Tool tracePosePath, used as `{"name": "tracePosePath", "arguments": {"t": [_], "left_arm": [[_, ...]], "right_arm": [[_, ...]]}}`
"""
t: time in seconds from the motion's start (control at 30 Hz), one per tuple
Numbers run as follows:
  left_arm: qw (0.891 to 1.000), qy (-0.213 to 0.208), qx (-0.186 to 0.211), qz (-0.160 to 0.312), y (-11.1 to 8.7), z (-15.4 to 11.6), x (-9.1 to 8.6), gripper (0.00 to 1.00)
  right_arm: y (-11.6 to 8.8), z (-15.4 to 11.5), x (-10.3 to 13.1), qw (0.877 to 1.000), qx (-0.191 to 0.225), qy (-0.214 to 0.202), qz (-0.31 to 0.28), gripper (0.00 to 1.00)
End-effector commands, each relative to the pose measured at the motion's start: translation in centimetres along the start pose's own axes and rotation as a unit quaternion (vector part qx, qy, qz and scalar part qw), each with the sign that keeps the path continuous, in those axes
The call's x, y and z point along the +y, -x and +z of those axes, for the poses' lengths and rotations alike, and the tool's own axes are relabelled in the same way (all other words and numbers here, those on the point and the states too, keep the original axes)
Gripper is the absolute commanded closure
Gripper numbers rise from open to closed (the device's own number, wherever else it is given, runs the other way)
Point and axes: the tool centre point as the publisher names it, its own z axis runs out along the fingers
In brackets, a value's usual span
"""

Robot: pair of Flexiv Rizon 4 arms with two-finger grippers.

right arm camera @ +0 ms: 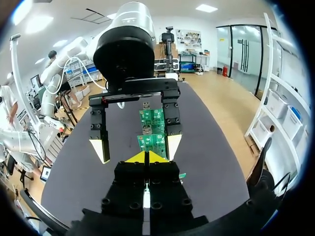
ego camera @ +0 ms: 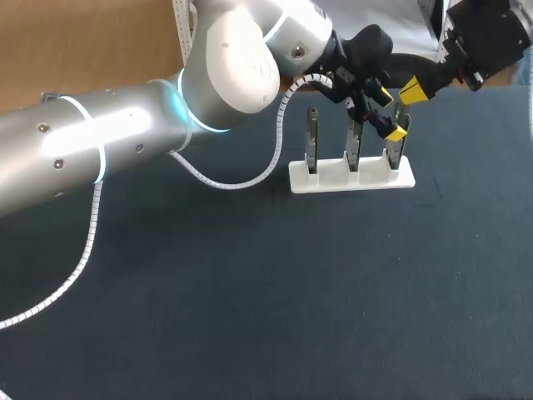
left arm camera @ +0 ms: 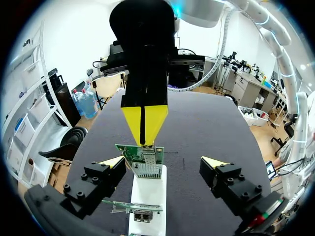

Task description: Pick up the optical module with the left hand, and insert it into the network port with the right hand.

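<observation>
My left gripper [left arm camera: 163, 161] spread open, fingers either side of end green circuit board [left arm camera: 127, 150] standing in white slotted rack [ego camera: 350, 179], gripping nothing I can see. My right gripper [right arm camera: 146, 157] clenched tip to tip, tips down at that board's top edge, just above silver metal network port [left arm camera: 146, 169]. Small optical module not separable in my views. I judge it at or inside port. Pickup looks done. Left to do: press home, confirm seated.

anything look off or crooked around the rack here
Nothing is tipped or spilled: the boards stand upright in the white rack. One oddity: the right gripper, fingers shut, sits at a board's top edge between the left gripper's open fingers.
</observation>
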Motion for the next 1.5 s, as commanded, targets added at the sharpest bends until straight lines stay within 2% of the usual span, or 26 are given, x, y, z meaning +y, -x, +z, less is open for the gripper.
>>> {"name": "tracePosePath", "arguments": {"t": [0.03,0.97,1.37,1.5], "left_arm": [[1.000,-0.001,0.003,-0.001,0.1,0.0,0.1,0.00],[1.000,-0.001,0.003,-0.001,0.1,0.0,0.1,0.00],[1.000,-0.001,0.003,-0.001,0.1,0.0,0.1,0.00],[1.000,0.009,-0.016,0.007,0.6,-0.5,0.3,0.00]], "right_arm": [[-0.2,0.0,-0.3,1.000,0.000,0.004,0.002,1.00],[-1.7,1.0,-0.3,1.000,0.007,0.016,0.022,1.00],[0.5,-0.9,-0.6,1.000,-0.018,-0.011,0.002,1.00],[1.2,-1.7,-0.8,0.999,-0.035,-0.026,-0.004,1.00]]}}
